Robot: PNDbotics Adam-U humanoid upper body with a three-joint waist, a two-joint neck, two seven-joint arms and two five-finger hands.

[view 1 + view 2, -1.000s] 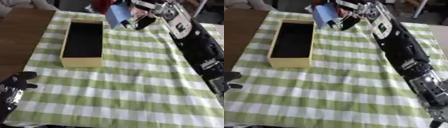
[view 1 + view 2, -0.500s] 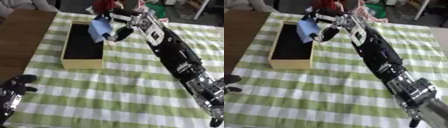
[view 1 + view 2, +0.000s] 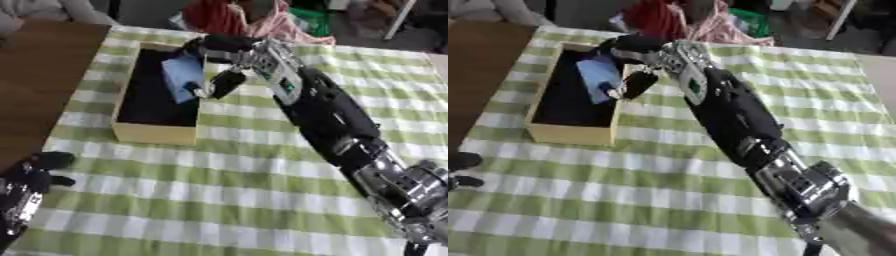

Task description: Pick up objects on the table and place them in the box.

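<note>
While reaching across the green-checked tablecloth (image 3: 262, 195) from the lower right, right hand (image 3: 219, 75) at the near right wall of the tan box (image 3: 154, 132), fingers opening to release a light-blue cube (image 3: 183, 76). Blue object tilted over the box's dark interior, upper edge against the hand, lower corner inside the opening. At lower left, left hand (image 3: 31, 182) idle at the table edge, fingers relaxed and spread, holding nothing.
</note>
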